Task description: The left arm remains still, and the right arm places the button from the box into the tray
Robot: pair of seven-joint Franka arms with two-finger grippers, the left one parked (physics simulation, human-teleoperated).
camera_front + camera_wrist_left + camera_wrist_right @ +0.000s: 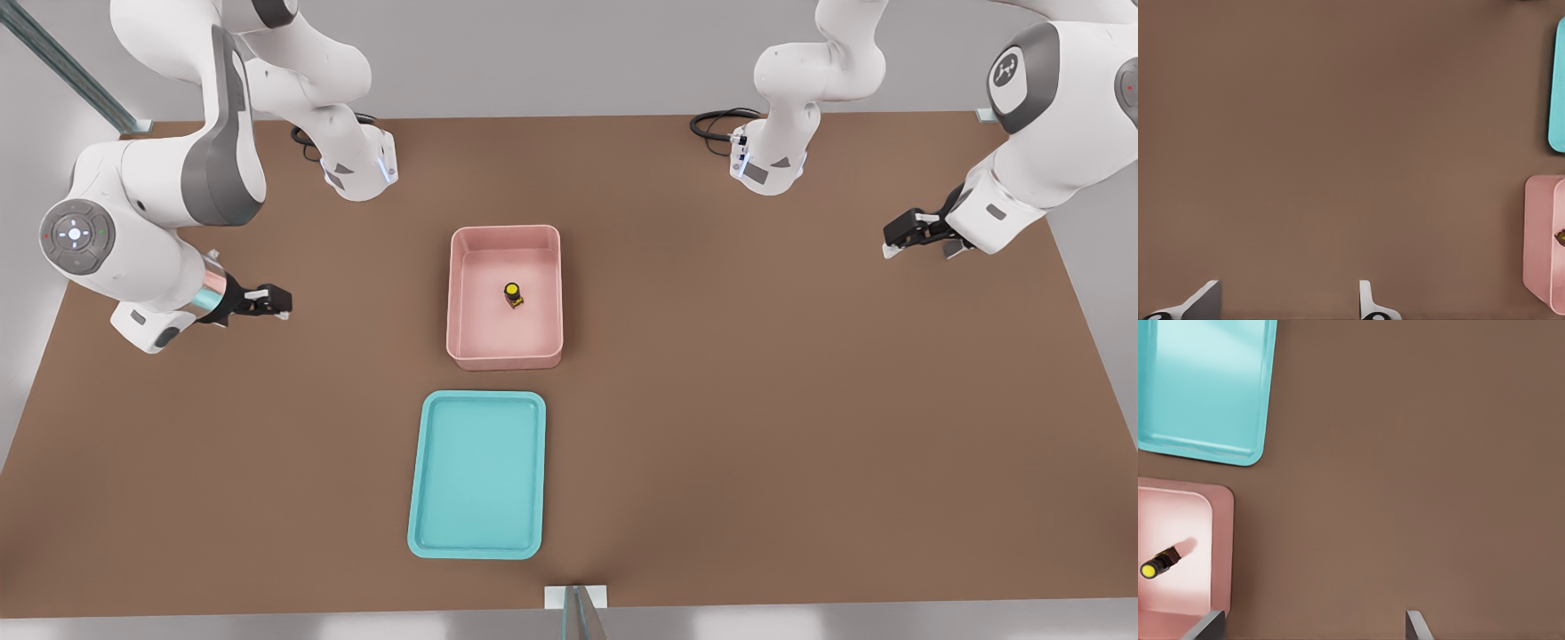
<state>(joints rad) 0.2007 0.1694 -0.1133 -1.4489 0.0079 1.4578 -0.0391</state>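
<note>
Broad brown counter (756,400) carrying two containers near its middle. Turquoise tray (477,475) lying flat toward the front view's bottom, nothing in it, bare floor showing from rim to rim. Pale pink box (505,296) sitting just beyond the tray, close to it but apart, a strip of counter between them. Inside the box, one item only: the button (513,294), yellow cap over a short dark body, resting on the box floor near the centre and clear of all four walls. Right arm (133,222) reaching in from the front view's left, its black tool (276,302) held above bare counter, pointed toward the box yet well apart from it, fingers spread open and gripping nothing. Button therefore well clear of the tool, off to the front view's right of it, with the near wall of the box standing between the two.
</note>
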